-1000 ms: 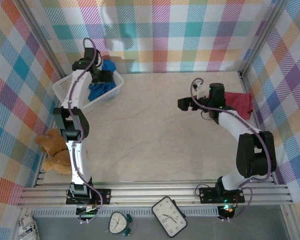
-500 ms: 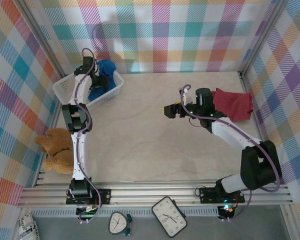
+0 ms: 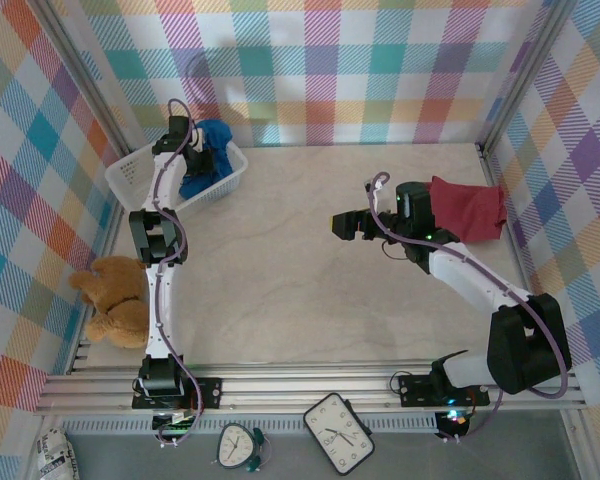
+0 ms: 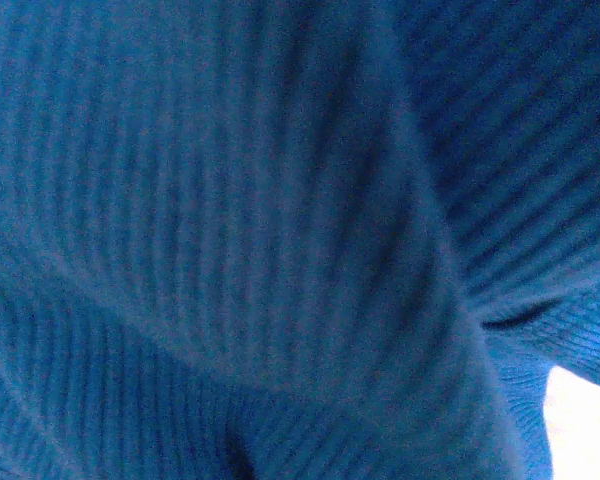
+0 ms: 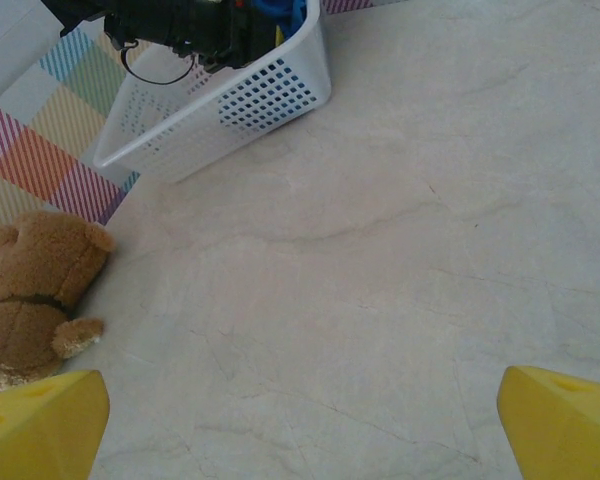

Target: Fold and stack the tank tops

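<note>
Reaching down into the basket (image 3: 130, 176) at the far left corner of the bench (image 3: 310, 310), the left gripper (image 3: 198, 160) is sunk in the blue top (image 3: 216, 135), which lies bunched up there. Its jaws are closed. The left wrist view has ribbed blue cloth (image 4: 300, 240) pressed right against the lens, so I judge that it has a pinch of the top, though the fingers themselves are hidden. A grip low in the heap makes sense: the top must come out of the basket before it can be spread and folded.

The right gripper (image 3: 338, 224) hangs over the middle of the bench with its jaws wide apart and nothing between them. Its yellow fingertips (image 5: 42, 420) frame bare bench, and it points towards the basket (image 5: 230, 100). That looks like a waiting pose, placed to take the other side of the blue top once it is laid down.

The red top (image 3: 468, 208) lies flat at the far right, behind the right arm, a neat patch that reads as folded. I cannot tell whether it is one layer or two. The bear (image 3: 115, 300) sits at the left edge, out of the way.
</note>
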`<move>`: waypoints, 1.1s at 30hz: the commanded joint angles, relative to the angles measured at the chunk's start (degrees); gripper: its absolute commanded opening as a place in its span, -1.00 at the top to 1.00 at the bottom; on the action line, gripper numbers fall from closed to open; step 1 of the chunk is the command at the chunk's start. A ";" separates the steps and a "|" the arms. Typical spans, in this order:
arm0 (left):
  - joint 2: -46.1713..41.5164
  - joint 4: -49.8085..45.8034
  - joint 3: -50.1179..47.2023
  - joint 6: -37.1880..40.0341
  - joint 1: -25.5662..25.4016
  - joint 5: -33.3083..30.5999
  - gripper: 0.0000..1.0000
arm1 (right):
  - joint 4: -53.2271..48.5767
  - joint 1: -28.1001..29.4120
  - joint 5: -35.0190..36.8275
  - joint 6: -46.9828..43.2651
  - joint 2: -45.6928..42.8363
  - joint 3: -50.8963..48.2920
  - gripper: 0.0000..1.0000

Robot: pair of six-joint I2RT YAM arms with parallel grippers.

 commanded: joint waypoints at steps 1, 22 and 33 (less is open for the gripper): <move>-7.80 -0.87 -0.21 0.34 0.62 4.80 1.00 | -0.62 0.00 1.69 0.46 -1.31 0.54 -0.98; -58.93 -13.82 -27.05 -7.77 -13.54 6.45 1.00 | -2.78 -3.26 -2.97 -1.31 -2.03 4.11 -0.98; -66.18 5.15 -57.50 -27.87 -29.89 12.10 1.00 | -6.80 -3.29 -3.40 -3.74 -7.75 0.91 -0.98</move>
